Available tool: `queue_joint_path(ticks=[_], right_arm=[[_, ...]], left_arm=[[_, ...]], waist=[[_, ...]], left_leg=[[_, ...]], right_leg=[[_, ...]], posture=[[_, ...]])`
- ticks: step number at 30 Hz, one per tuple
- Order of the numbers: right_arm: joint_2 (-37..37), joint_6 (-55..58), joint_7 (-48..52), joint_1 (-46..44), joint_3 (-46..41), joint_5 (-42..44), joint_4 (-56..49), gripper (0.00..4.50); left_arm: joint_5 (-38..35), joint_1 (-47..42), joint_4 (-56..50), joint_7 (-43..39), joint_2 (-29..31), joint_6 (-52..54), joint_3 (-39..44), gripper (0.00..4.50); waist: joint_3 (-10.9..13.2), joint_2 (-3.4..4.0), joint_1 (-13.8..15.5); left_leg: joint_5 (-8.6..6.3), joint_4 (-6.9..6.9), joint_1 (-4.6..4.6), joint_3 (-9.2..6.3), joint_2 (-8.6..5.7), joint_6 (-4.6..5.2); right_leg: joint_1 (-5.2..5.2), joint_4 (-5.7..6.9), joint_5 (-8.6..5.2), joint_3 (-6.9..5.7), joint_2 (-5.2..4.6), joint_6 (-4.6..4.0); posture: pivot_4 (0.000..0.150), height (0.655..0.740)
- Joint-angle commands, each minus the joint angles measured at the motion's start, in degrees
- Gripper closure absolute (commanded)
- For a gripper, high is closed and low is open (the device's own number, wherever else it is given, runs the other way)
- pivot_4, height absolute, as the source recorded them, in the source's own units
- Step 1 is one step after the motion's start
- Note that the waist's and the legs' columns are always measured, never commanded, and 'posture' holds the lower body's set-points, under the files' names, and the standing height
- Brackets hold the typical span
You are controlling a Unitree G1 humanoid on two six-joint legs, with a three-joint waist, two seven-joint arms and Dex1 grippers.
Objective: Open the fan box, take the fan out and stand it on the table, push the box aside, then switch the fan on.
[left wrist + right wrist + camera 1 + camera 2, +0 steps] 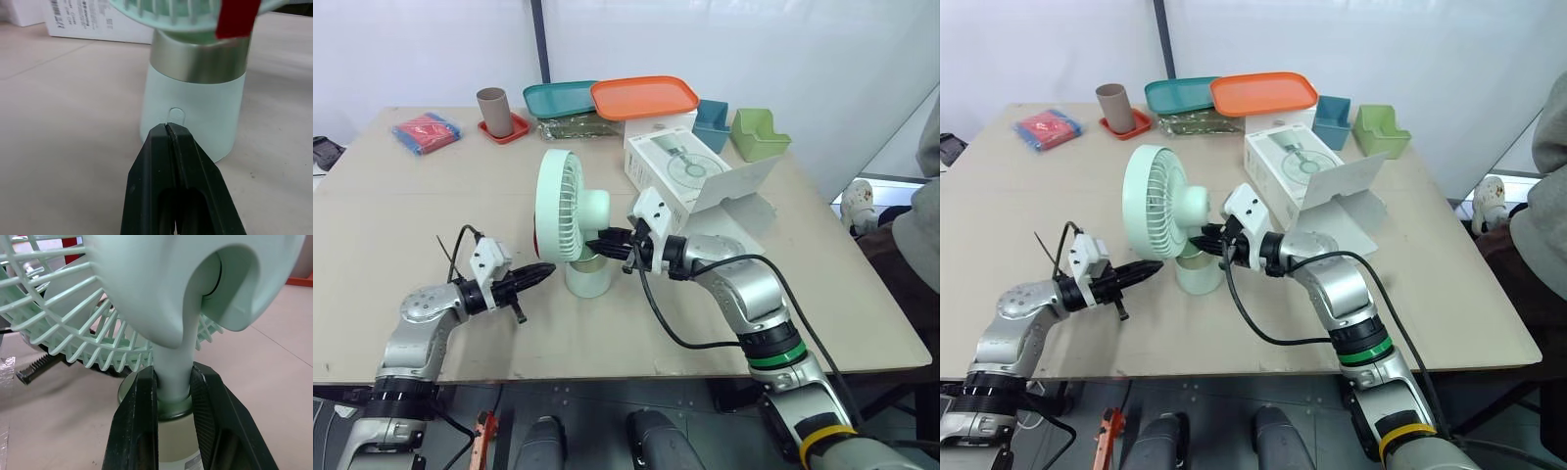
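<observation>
The fan (570,211) stands upright on the table (401,225) near the middle of its front half, its grille facing the robot's left and its round base (588,277) flat on the surface; low on that base sits a small oval button (176,115), turned toward the left arm. The right gripper (607,243) is clamped on the fan's thin neck just above the base, one finger on each side, so the fan is braced from behind; the left gripper (540,273) has its fingers pressed together with nothing between them, its tip aimed at the button and just short of the base, slightly below the button's middle. The box (690,171) lies open beyond the fan toward the robot's right, flap folded down, close beside the right forearm but apart from the fan. By my reading only the switching-on is left, and the risk lies in that push. The closed tip is narrow and the button small, so a slightly low line would press bare plastic and do nothing; too hard a press would shove the light base sideways or rock the top-heavy head, since the grip is on a slim, smooth neck that could twist between the fingers. Once the blades turn, the grille is near both arms' cables. Further back stand an orange tray (644,97), a teal tray (558,96), a cup (492,110), a red cloth (426,130) and two small bins (759,134), all well clear.
</observation>
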Motion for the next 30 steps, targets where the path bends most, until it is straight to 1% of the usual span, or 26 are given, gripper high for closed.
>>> queue_joint_path(ticks=[1,5,11,17,21,24,28,30], right_arm=[[-1.43,-0.57,0.85,-1.31,-2.62,1.15,0.62,4.11],[-1.78,-0.18,2.47,-1.85,-4.72,3.74,0.66,4.11],[-2.59,1.21,6.55,-1.27,-7.88,10.01,-2.04,4.11],[-3.50,2.08,10.09,-0.74,-9.69,15.44,-5.31,4.11],[-3.93,2.98,11.57,0.16,-10.57,19.04,-8.13,4.11],[-4.26,2.95,11.61,0.51,-10.33,19.50,-8.84,4.11],[-4.29,2.07,10.74,0.61,-9.15,17.95,-7.93,4.11],[-4.56,1.14,10.29,0.78,-7.72,15.82,-7.28,4.11]], left_arm=[[-1.82,1.85,-5.40,1.24,1.28,0.73,2.51,4.43],[-5.18,5.74,-13.51,2.69,3.52,4.37,6.33,4.43],[-8.50,10.76,-21.95,5.24,4.85,8.78,9.27,4.43],[-12.52,15.69,-27.52,6.56,6.34,12.94,12.42,4.43],[-14.16,17.06,-29.78,7.57,6.82,14.71,13.66,4.43],[-14.57,17.38,-30.53,8.14,6.98,15.31,13.57,4.43],[-14.72,17.10,-31.00,8.73,7.08,15.73,13.07,4.43],[-14.63,16.99,-31.06,8.61,7.14,15.77,12.84,4.43]], waist=[[0.00,0.00,0.05],[0.00,0.00,0.07],[0.01,0.01,0.08],[0.03,0.03,-0.05],[0.03,0.03,-0.04],[0.03,0.03,-0.03],[0.03,0.03,-0.03],[0.03,0.03,-0.03]], left_leg=[[0.00,0.00,0.00,0.00,0.00,0.00],[0.00,0.00,-0.01,0.01,0.00,0.00],[0.00,-0.03,-0.10,0.04,0.03,0.00],[-0.01,-0.16,-0.09,0.12,0.06,0.00],[-0.01,-0.16,-0.09,0.13,0.07,0.00],[-0.01,-0.15,-0.09,0.14,0.05,0.00],[-0.01,-0.15,-0.08,0.13,0.06,0.00],[-0.01,-0.15,-0.08,0.14,0.06,0.00]], right_leg=[[0.00,0.00,0.00,0.00,0.00,0.00],[0.01,-0.01,0.00,0.00,-0.01,0.01],[-0.04,-0.03,-0.07,-0.02,-0.04,0.04],[-0.10,-0.10,-0.11,0.04,-0.02,0.03],[-0.10,-0.10,-0.12,0.02,-0.03,0.02],[-0.09,-0.11,-0.12,0.03,-0.04,0.03],[-0.10,-0.11,-0.11,0.02,-0.04,0.01],[-0.10,-0.10,-0.11,0.02,-0.03,0.01]], posture=[[0.150,0.7400],[0.150,0.7400],[0.150,0.7400],[0.150,0.7400],[0.150,0.7400],[0.150,0.7400],[0.150,0.7400],[0.150,0.7400]])
